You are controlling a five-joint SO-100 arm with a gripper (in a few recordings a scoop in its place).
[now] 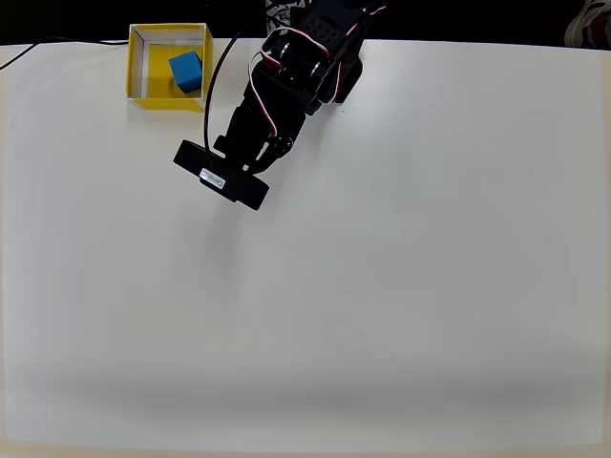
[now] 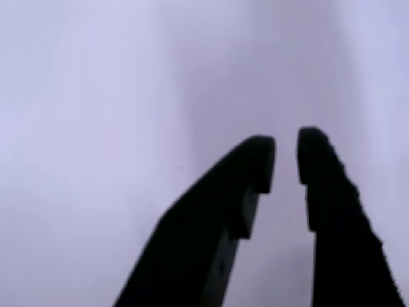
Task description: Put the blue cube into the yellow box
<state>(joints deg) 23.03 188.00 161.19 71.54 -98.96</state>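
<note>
Inside the yellow box [image 1: 168, 64], at the top left of the overhead view, the blue cube [image 1: 186, 72] already rests on the yellow floor, toward the box's right wall and fully within the rim. By my reading the placing itself is done, and all that could be left is for the arm to go back to a resting pose. The gripper [image 2: 285, 157] hangs over bare table, near the box but apart from it, and holds nothing; in the wrist view its two dark fingers stand almost together, with only a thin strip of pale surface between their tips (so nearly closed, and empty). The arm [image 1: 277, 95] reaches down from its base at the top edge, with red and white wires looped along it.

The table [image 1: 382, 286] is a plain white sheet, matte and evenly lit, with a faint shadow under the arm. Behind its far edge runs a dark band of room, with a black cable [image 1: 29, 52] trailing in at the upper left
</note>
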